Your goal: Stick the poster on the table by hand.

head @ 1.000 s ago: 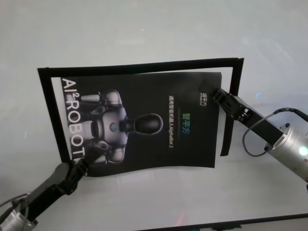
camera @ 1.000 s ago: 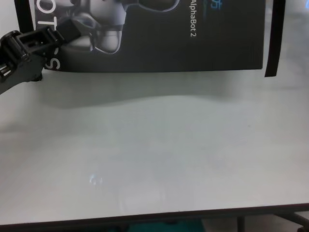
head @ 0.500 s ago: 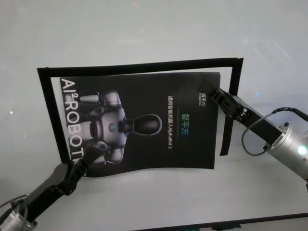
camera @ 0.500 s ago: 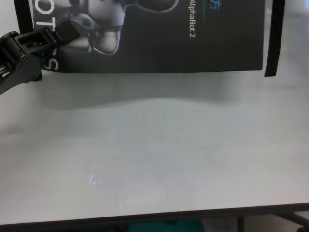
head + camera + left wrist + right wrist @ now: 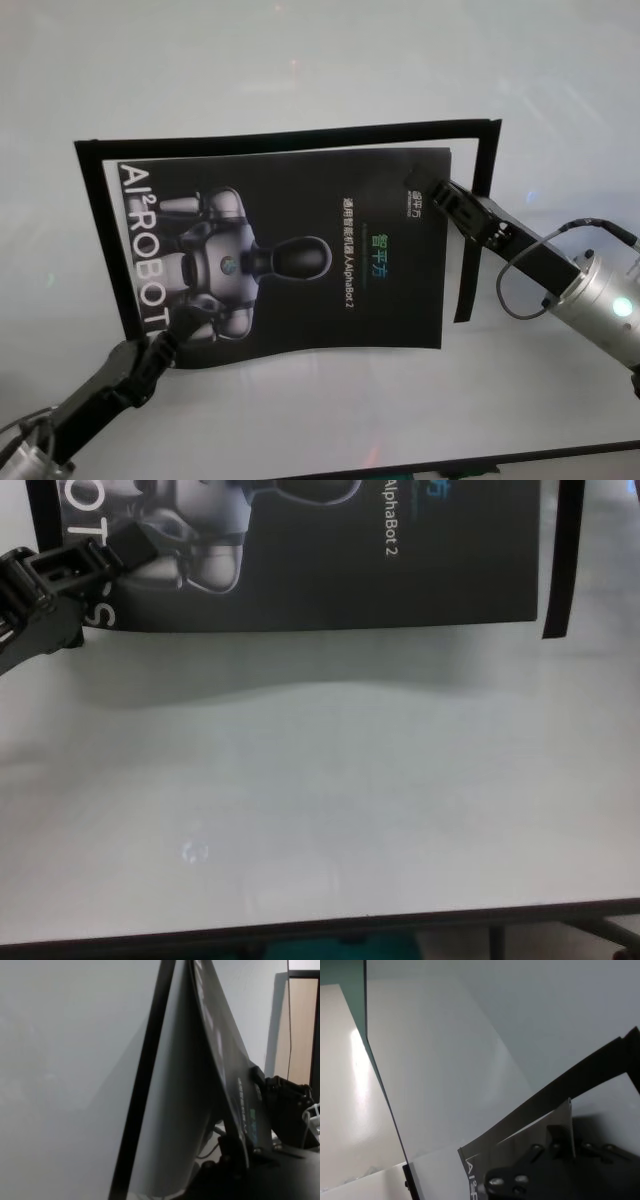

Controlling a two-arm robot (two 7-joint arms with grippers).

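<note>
The poster [image 5: 300,250], black with a silver robot figure and white lettering, hangs between both grippers over the white table [image 5: 300,60]. My left gripper [image 5: 170,345] is shut on its near left corner. My right gripper [image 5: 432,192] is shut on its far right edge. In the chest view the poster's near edge [image 5: 400,570] is lifted and casts a shadow on the table [image 5: 350,800], with the left gripper [image 5: 125,545] clamped on it. The left wrist view shows the poster [image 5: 220,1060] edge-on. The right wrist view shows its lettered corner [image 5: 472,1167].
Narrow black tape strips frame the poster on three sides: along the far edge [image 5: 290,138], the left [image 5: 95,230] and the right [image 5: 478,230], the right one also in the chest view [image 5: 560,560]. The table's dark near edge [image 5: 300,935] runs along the front.
The poster and its tape strips have shifted slightly to the left, and both grippers moved with it, still holding on.
</note>
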